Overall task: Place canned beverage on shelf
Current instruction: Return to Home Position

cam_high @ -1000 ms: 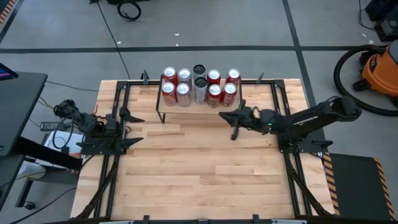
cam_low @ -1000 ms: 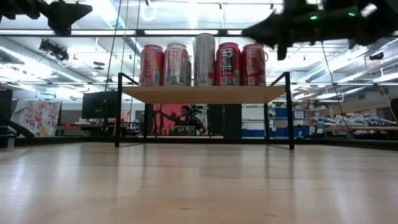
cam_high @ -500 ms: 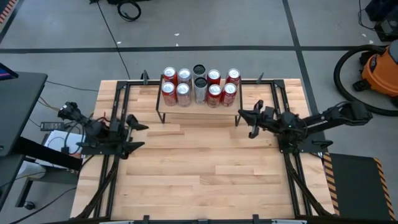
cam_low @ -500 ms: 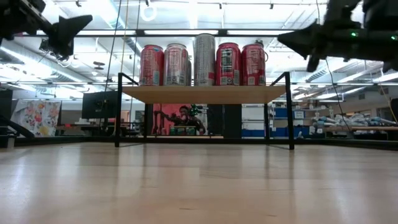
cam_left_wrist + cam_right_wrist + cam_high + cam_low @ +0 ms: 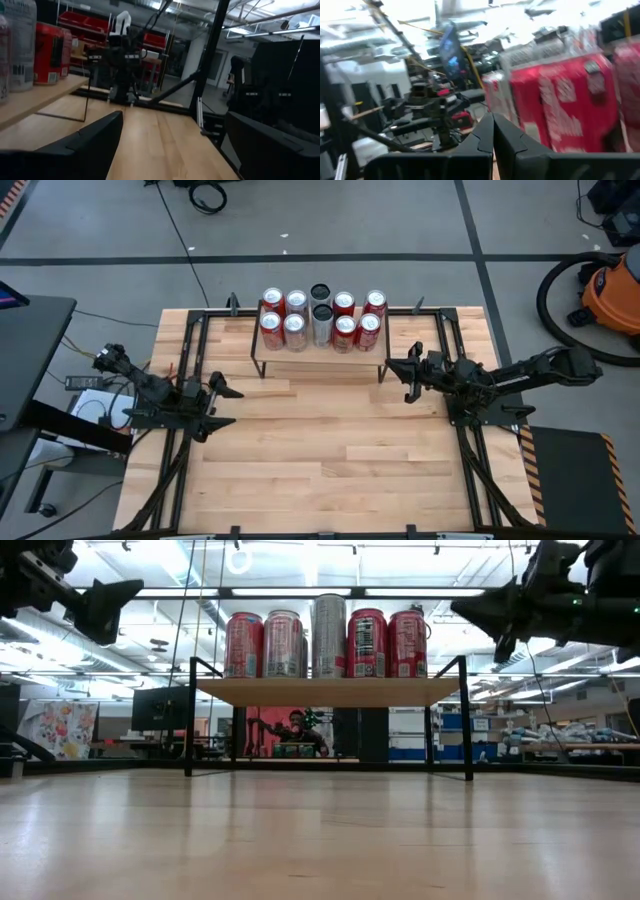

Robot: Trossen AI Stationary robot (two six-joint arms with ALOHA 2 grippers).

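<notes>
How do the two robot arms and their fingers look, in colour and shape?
Both the left arm and the right arm are black, slim and jointed. The left gripper and the right gripper have matte black, wedge-shaped fingers without visible markings.

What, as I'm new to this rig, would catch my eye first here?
The cluster of cans, mostly red with a silver pair in the middle, standing in two rows on the shelf at the far edge of the table. Nearer, on either side, hang the left gripper, open, and the right gripper, shut, both empty.
</notes>
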